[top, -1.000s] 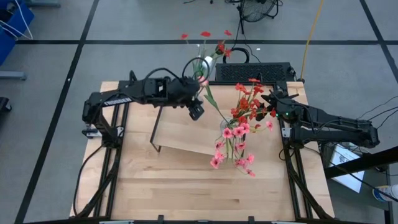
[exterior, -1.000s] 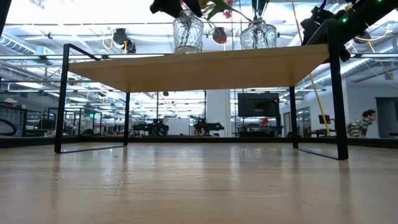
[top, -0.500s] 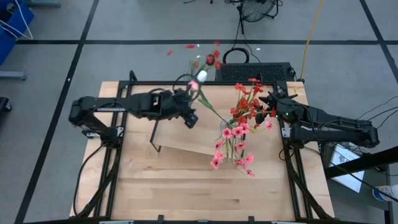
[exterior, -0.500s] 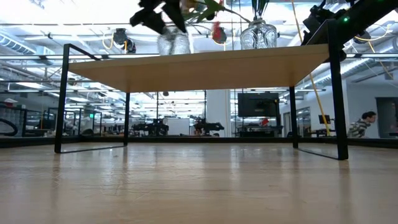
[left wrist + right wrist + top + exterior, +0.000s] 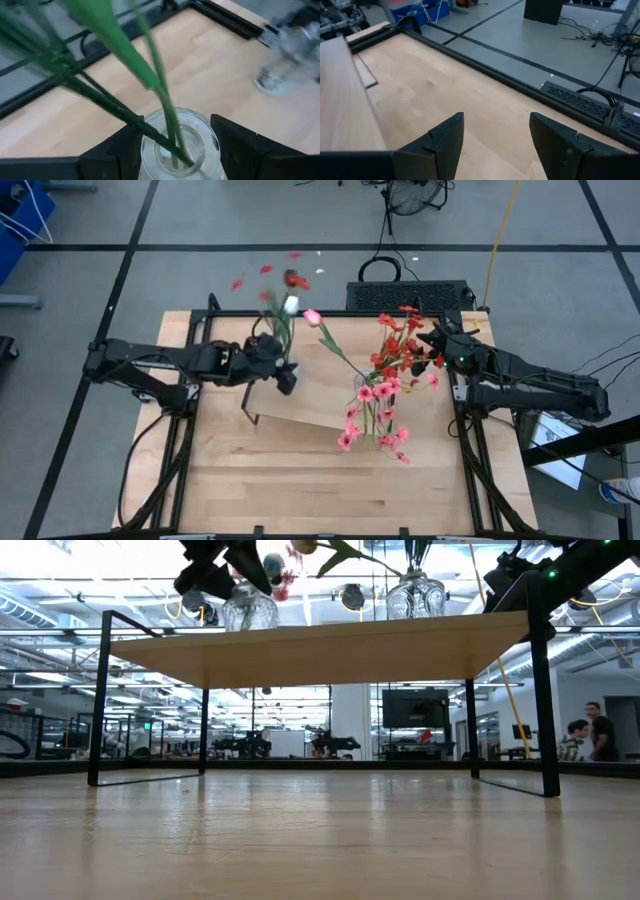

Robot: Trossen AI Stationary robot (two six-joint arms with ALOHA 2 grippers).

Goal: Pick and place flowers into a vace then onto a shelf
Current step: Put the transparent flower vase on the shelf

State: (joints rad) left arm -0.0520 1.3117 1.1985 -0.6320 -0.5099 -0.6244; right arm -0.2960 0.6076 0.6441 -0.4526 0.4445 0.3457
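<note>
My left gripper is shut on a clear glass vase that stands upright over the left end of the light-wood shelf. Thin green stems rise from the vase and end in red blossoms and a white bud. A second glass vase stands toward the shelf's right end. It holds pink and red flowers and a long-stemmed pink tulip bud. My right gripper is open beside those red blossoms, with nothing between its fingers. My left gripper has the vase's narrow neck, just under the open mouth, pinched between its two fingers. It comes in slanting down from the table's left side. The vase stays upright with its base at the shelf top; whether the base touches the board, I cannot tell.
A black flat box lies at the table's far edge. Black rails run along both sides of the wooden tabletop. Bare shelf board lies between the two vases. People stand far back in the room.
My left gripper has carried its vase along the shelf toward the table's left edge, still shut on it. The vase has stayed upright, and its stems and red blossoms have swung left with it. The second vase and the right arm have kept still.
</note>
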